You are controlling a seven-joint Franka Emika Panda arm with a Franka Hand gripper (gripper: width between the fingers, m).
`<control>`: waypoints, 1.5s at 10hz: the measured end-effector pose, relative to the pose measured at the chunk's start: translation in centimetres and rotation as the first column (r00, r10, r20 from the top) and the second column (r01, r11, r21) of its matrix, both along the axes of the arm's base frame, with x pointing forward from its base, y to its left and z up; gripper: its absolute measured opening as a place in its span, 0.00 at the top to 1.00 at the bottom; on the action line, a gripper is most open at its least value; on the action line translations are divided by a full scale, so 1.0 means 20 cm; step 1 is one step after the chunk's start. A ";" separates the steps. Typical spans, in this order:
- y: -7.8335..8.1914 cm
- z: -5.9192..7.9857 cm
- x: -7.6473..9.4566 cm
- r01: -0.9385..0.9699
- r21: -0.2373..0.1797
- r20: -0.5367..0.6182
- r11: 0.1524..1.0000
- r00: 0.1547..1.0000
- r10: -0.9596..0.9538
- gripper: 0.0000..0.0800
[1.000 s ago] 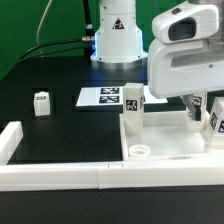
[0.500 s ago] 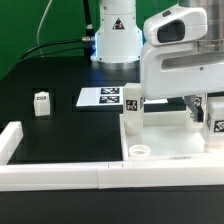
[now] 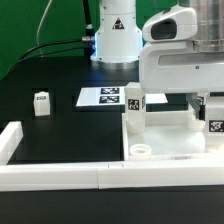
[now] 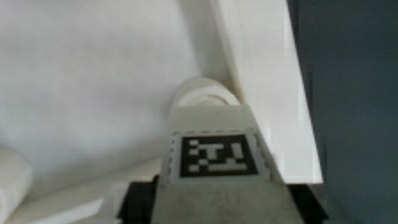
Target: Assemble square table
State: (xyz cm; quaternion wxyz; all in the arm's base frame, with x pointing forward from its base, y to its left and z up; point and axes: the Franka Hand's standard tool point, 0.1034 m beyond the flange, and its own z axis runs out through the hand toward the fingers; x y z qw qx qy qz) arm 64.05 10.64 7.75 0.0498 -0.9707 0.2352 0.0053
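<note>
The white square tabletop [image 3: 165, 146] lies with its rim up at the exterior view's right. One tagged leg [image 3: 133, 106] stands upright in its far left corner, and an empty round socket [image 3: 141, 151] shows at its near left corner. My gripper [image 3: 212, 116] is shut on another tagged leg [image 3: 214, 127] and holds it upright over the tabletop's right side. In the wrist view my gripper [image 4: 222, 203] holds that leg [image 4: 219, 150] between dark fingers [image 4: 157, 196], right over a corner socket [image 4: 208, 98]. A loose leg [image 3: 41, 104] lies on the black table at the left.
The marker board [image 3: 103, 97] lies flat behind the tabletop, in front of the arm's base [image 3: 116, 40]. A long low white wall [image 3: 55, 176] runs along the front edge and turns back at the exterior view's left [image 3: 9, 140].
My gripper has closed on the leg. The tabletop and its far left leg have shifted slightly right.
</note>
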 end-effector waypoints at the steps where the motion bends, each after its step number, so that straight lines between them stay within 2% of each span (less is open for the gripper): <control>1: 0.01 0.00 -0.01 0.166 -0.007 -0.006 0.986 0.986 -0.166 0.65; 2: 0.01 0.00 -0.01 0.316 -0.007 -0.018 0.949 0.949 -0.316 0.65; 4: 0.04 -0.01 -0.03 0.653 0.018 -0.062 0.757 0.756 -0.651 0.64; 6: 0.06 -0.01 -0.02 0.808 0.027 -0.101 0.589 0.588 -0.802 0.64; 7: 0.05 -0.01 -0.02 0.818 0.029 -0.106 0.575 0.574 -0.812 0.64; 8: 0.05 -0.01 -0.02 0.809 0.030 -0.105 0.588 0.587 -0.803 0.64; 9: 0.05 -0.01 -0.01 0.761 0.044 -0.084 0.648 0.649 -0.756 0.52; 10: 0.03 -0.01 0.00 0.692 0.065 -0.042 0.718 0.721 -0.691 0.35; 11: -0.01 -0.01 0.01 0.529 0.078 0.026 0.845 0.846 -0.532 0.24; 12: -0.02 -0.01 0.01 0.408 0.070 0.060 0.910 0.909 -0.412 0.24; 14: -0.02 -0.01 0.00 0.295 0.059 0.079 0.954 0.951 -0.299 0.19; 15: -0.01 -0.01 0.01 0.174 0.031 0.099 0.984 0.979 -0.176 0.19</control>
